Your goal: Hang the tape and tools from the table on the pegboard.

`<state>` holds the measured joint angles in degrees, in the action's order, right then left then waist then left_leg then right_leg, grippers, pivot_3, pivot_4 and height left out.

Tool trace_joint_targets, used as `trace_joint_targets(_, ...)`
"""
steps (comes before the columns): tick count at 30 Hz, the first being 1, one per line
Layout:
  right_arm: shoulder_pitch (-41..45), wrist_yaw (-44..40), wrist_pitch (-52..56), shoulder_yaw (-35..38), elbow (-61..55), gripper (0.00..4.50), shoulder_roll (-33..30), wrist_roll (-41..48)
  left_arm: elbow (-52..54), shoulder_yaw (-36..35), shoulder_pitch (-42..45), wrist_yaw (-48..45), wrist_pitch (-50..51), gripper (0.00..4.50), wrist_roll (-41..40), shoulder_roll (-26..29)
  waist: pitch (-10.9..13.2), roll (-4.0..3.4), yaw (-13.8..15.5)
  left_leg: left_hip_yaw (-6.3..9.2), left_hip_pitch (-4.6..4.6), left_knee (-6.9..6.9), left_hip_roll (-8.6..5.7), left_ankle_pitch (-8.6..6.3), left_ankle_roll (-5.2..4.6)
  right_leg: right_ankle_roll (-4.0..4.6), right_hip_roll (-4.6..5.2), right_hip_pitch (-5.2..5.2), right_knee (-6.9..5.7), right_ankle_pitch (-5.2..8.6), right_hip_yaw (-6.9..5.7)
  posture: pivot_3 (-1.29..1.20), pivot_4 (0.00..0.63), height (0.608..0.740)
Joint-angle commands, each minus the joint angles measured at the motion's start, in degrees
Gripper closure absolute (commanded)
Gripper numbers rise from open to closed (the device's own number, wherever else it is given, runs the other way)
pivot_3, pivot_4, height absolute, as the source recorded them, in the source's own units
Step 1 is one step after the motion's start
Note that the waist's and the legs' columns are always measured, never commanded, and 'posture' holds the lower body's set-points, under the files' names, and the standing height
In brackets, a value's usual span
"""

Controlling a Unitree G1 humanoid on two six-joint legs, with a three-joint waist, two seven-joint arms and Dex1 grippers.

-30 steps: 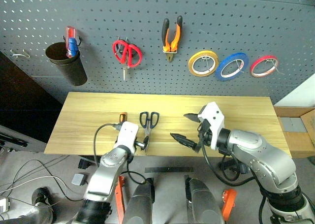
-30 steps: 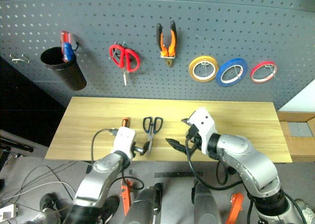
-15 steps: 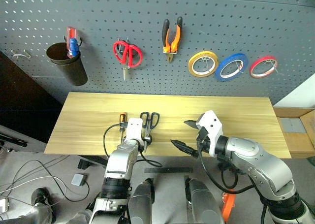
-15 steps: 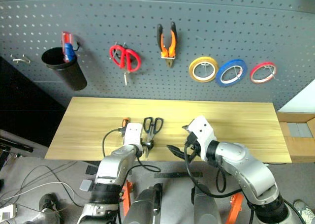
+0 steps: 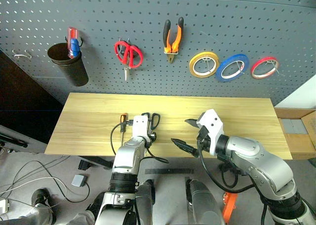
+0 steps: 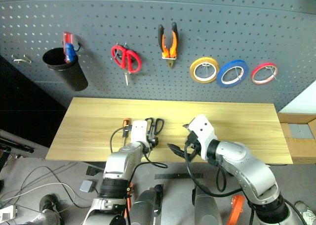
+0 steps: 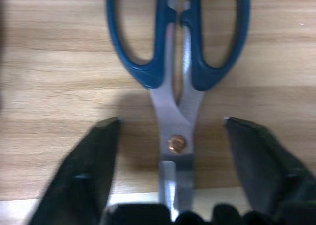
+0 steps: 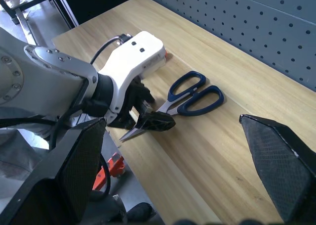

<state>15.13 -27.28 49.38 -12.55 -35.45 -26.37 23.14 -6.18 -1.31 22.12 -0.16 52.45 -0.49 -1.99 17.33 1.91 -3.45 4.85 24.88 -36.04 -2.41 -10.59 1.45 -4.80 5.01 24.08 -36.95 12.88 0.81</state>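
Note:
Dark-handled scissors lie on the light wood table, handles toward the pegboard. My left gripper is open and straddles the blades at the pivot; its fingers stand clear of the metal on both sides. Just left of that hand lies the orange-and-black screwdriver. My right gripper hovers open over the table's middle, holding nothing. The blue tape and the orange-handled pliers hang on the pegboard.
Also on the pegboard hang red scissors, a yellow roll, a red roll and a black cup with pens. A bare hook sits far left. A box adjoins the table's right end.
My left gripper has swung in from the table's front edge, forward and to the right, over the scissors' blades, and its fingers have narrowed. The right arm has stayed still.

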Motion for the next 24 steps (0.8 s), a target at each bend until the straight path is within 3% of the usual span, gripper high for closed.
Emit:
trace_joint_targets(1,1.1,-0.1,-1.2,1.0,-0.4,0.00,0.2,-0.1,1.4,1.3,-0.8,0.0,2.1,2.25,-0.1,-0.1,0.0,0.00,0.0,0.00,0.00,0.00,0.00,0.00,0.00,0.00,0.00,0.00,0.00,0.00,0.00,-0.16,0.267,0.740)
trace_joint_targets(6,1.3,-0.1,-1.3,1.2,-0.1,0.00,0.1,-0.2,3.6,1.4,-1.3,-0.3,4.0,3.94,-0.1,0.8,0.0,0.00,0.0,0.00,0.00,0.00,0.00,0.00,0.00,0.00,0.00,0.01,0.00,0.00,0.01,-0.16,0.269,0.740)
trace_joint_targets(14,2.7,-0.5,-1.9,2.2,1.0,0.00,0.2,0.1,19.3,6.9,-10.1,-4.9,-9.9,4.04,1.3,6.9,0.0,0.01,-0.3,-0.04,0.01,0.04,0.04,0.00,0.00,0.27,0.00,0.07,0.00,-0.16,0.06,-0.15,0.261,0.740)
trace_joint_targets(17,4.1,-1.2,-1.1,4.4,1.1,0.00,1.3,2.7,26.1,8.7,-14.6,-6.4,-17.1,4.04,2.0,9.8,0.0,0.00,-0.3,-0.07,0.01,0.05,0.05,-0.01,0.01,0.30,0.01,0.10,0.01,-0.17,0.12,-0.15,0.256,0.740)
trace_joint_targets(24,7.9,-3.1,0.2,11.6,2.5,0.00,5.1,12.4,37.7,8.1,-22.0,-5.4,-32.0,4.04,3.6,10.7,0.0,0.02,0.2,-0.09,0.03,0.06,0.04,-0.01,0.00,0.32,0.05,0.07,0.09,-0.17,0.11,-0.14,0.240,0.740)
